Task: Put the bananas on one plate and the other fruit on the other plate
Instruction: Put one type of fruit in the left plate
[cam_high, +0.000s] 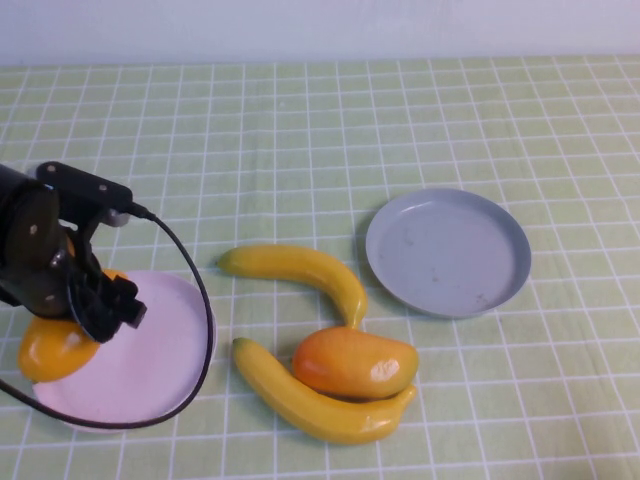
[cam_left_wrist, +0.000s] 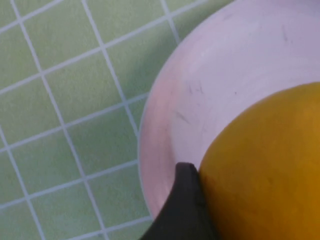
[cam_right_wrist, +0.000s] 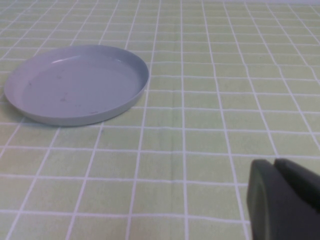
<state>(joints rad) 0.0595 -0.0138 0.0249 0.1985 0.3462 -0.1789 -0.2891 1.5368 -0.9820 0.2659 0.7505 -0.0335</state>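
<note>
The worktop (cam_high: 420, 120) is covered by a green checked cloth. The pale pink plate (cam_high: 165, 350) is seen at the left, the empty grey-blue plate (cam_high: 447, 252) at the right. Between them two bananas (cam_high: 300, 268) are laid, with an orange mango-like fruit (cam_high: 355, 362) resting against the nearer one. The left gripper (cam_high: 85, 310) is held over the pink plate, spread wide around a yellow fruit (cam_high: 52, 348) that is still a little above it; release seems due next. The right gripper (cam_right_wrist: 285, 200) is parked near the grey-blue plate, closed and empty.
</note>
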